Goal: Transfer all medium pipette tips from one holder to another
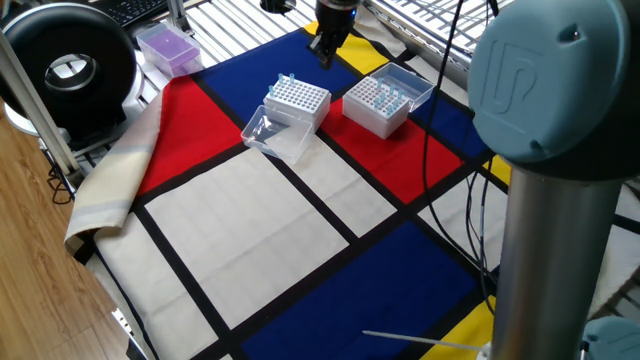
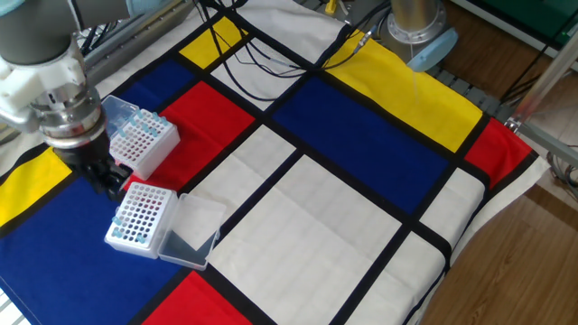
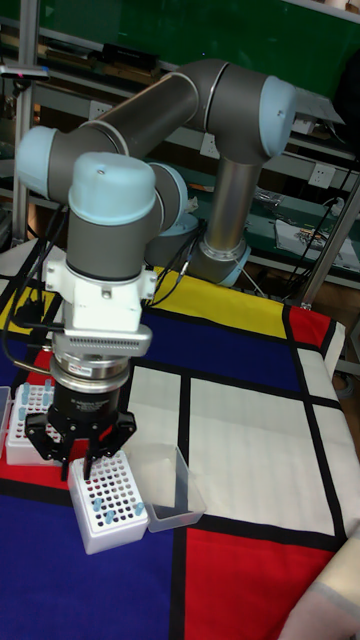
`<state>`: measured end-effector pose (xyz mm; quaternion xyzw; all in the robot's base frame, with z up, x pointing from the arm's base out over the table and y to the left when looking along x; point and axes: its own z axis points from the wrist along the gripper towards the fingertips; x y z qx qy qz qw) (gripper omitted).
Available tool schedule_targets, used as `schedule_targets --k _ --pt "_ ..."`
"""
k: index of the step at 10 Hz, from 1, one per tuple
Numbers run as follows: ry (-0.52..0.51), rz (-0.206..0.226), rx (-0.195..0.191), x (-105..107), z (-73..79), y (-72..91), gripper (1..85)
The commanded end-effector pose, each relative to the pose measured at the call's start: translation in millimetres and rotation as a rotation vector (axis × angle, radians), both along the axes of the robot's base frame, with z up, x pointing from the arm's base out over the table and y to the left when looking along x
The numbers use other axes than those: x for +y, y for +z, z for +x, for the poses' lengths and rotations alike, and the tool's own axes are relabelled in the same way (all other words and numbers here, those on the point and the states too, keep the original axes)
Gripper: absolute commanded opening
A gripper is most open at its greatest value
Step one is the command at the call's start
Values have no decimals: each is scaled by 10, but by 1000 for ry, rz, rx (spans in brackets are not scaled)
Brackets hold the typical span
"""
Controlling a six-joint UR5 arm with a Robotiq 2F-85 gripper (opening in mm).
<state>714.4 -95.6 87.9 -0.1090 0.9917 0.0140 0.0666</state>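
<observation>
Two white perforated holders sit on the cloth. The near holder has its clear lid open beside it and carries a few pale-blue medium pipette tips in one corner. The far holder carries several tips. My gripper hangs just above the near holder's back edge, between the two holders. Its fingers are partly open. Anything between them is too small to make out.
Black cables lie across the yellow and blue panels by the arm's base. A purple box and a round black device stand off the cloth's left edge. Metal racking runs behind the holders.
</observation>
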Motion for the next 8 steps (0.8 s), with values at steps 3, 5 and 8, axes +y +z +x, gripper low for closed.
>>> schedule_targets --k 3,5,8 --pt "39 -9 -8 158 195 -78 313" --pt "38 -19 -3 215 222 -84 313" --pt "61 -31 12 254 212 -80 310"
